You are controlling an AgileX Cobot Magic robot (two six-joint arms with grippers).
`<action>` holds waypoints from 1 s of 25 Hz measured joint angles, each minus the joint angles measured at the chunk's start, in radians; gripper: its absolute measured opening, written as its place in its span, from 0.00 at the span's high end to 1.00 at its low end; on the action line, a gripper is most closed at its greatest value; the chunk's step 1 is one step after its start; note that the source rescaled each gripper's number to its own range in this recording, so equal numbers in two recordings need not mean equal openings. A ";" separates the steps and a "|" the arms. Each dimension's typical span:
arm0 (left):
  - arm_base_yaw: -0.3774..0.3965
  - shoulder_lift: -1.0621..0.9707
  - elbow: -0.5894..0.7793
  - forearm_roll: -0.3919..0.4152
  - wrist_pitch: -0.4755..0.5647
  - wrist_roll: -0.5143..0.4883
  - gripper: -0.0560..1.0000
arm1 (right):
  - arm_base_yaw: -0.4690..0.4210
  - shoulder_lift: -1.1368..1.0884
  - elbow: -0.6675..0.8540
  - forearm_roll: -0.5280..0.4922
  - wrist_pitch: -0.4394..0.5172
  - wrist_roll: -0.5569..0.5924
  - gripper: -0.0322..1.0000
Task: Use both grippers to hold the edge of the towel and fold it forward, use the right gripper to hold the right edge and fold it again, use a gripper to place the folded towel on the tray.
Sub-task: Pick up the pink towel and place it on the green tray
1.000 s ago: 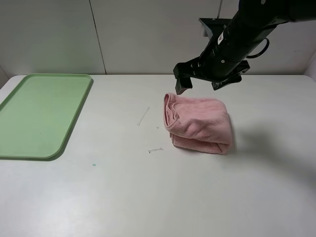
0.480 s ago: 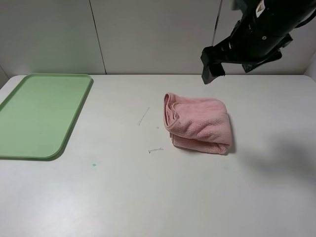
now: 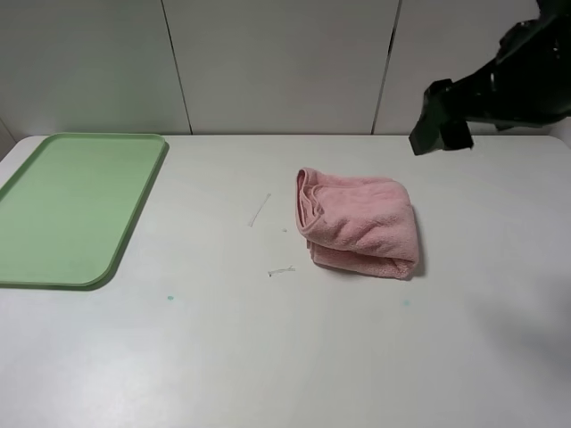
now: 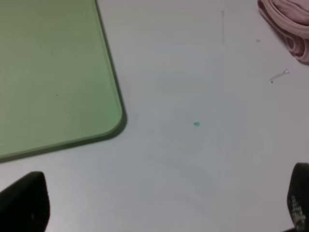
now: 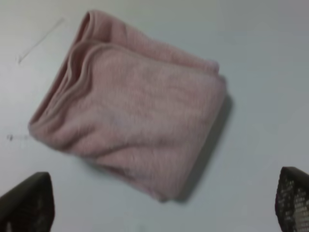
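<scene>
The pink towel (image 3: pixel 359 225) lies folded into a thick bundle near the middle of the white table, its layered hems (image 3: pixel 305 203) facing the tray side. Well left of it sits the light green tray (image 3: pixel 71 205), with nothing on it. My right gripper (image 3: pixel 443 132) hangs open in the air, up and to the right of the towel, holding nothing. The right wrist view looks down on the towel (image 5: pixel 130 108) between wide-apart fingertips (image 5: pixel 26 203). My left gripper (image 4: pixel 161 203) is open over bare table by the tray's corner (image 4: pixel 113 123), and the towel (image 4: pixel 288 21) shows at that view's edge.
Two thin white scraps (image 3: pixel 260 209) (image 3: pixel 281 271) lie on the table left of the towel. A small green speck (image 3: pixel 169 297) marks the surface nearer the front. A pale panelled wall (image 3: pixel 268 62) closes off the back edge.
My right arm has drawn away from above the towel, rightward toward the view's right edge. The towel and tray have not moved.
</scene>
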 joint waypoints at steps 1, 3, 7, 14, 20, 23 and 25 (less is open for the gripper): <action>0.000 0.000 0.000 0.000 0.000 0.000 0.01 | 0.000 -0.034 0.030 0.004 0.002 0.000 0.00; 0.000 0.000 0.000 0.000 0.000 0.000 0.01 | 0.000 -0.097 0.083 0.010 0.007 0.000 0.00; 0.000 0.000 0.000 0.000 0.000 0.000 0.01 | 0.000 -0.247 0.199 0.018 0.021 0.000 0.00; 0.000 0.000 0.000 0.000 0.000 0.000 0.01 | -0.042 -0.512 0.372 0.078 0.038 -0.053 0.00; 0.000 0.000 0.000 0.000 0.000 0.000 0.01 | -0.154 -0.711 0.457 0.114 0.145 -0.160 0.00; 0.000 0.000 0.000 0.000 0.000 0.000 0.01 | -0.208 -0.808 0.463 0.136 0.175 -0.200 0.00; 0.000 0.000 0.000 0.000 0.000 0.000 0.01 | -0.244 -0.863 0.464 0.149 0.184 -0.219 0.00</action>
